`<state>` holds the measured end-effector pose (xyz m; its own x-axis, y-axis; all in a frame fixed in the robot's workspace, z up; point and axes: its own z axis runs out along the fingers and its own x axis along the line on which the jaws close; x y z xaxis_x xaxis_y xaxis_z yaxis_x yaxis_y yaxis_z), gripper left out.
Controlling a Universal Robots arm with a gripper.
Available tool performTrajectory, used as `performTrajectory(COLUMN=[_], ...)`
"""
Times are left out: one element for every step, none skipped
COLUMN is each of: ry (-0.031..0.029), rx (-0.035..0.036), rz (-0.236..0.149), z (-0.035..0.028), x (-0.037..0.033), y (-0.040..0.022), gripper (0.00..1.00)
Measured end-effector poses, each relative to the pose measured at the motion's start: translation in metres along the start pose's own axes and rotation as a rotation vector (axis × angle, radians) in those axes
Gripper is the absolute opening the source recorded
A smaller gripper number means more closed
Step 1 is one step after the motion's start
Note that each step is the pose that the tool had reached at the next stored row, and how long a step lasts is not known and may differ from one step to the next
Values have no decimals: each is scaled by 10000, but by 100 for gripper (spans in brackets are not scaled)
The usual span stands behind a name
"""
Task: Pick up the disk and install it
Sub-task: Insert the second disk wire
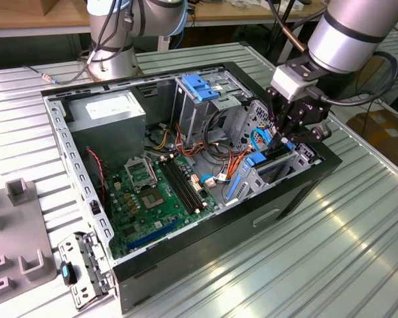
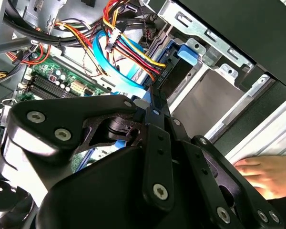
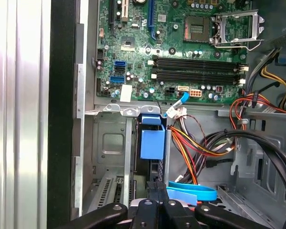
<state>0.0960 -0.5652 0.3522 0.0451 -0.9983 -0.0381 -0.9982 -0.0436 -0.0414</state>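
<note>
Black and two-fingered, the hand [image 1: 286,136] sits at the right of centre in the exterior view, lowered into the right end of the open computer case [image 1: 66,142] that lies on its side on the ribbed metal table [image 1: 358,252]. Its fingers are drawn close together on the top edge of the disk [image 1: 268,158], which stands on edge in a metal drive bay [image 1: 298,159] at that end, its blue carrier frame showing just below the fingertips. Inside the case lie a green motherboard [image 1: 152,192] at the middle, a grey power-supply box [image 1: 113,112] at upper left and a cage with a blue latch [image 1: 199,89] at upper centre.

Second wrist view: the hand's black linkage [image 2: 148,143] covers the lower half, the fingers narrowed on a dark slab with blue trim, the disk [image 2: 174,71], inside the silver bay at upper centre. A person's hand [image 2: 269,174] rests at the right edge.

First wrist view: the fingers [image 3: 155,191] meet at bottom centre directly over the disk [image 3: 152,143], whose blue frame stands in the bay below the motherboard [image 3: 181,43].
</note>
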Motion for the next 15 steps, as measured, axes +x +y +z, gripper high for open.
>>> performTrajectory(ry=[-1,0,0,-1,-1,0,0,-1,-1,-2,-1,-1,-2,-3,2], rx=[0,0,0,0,0,0,0,0,0,0,0,0,0,0,0], rz=[-1,-2,-2,-2,-2,-2,-2,-3,-2,-2,-2,-3,-3,-2,-3], z=[3,5,7,10,12,16,18,21,23,26,29,32,36,46,58], x=[0,0,0,0,0,0,1,1,1,1,1,1,1,2,2], y=[0,0,0,0,0,1,1,1,1,1,1,1,1,2,2], gripper=[10,10,10,10,10,10,10,10,10,10,10,10,10,10,10])
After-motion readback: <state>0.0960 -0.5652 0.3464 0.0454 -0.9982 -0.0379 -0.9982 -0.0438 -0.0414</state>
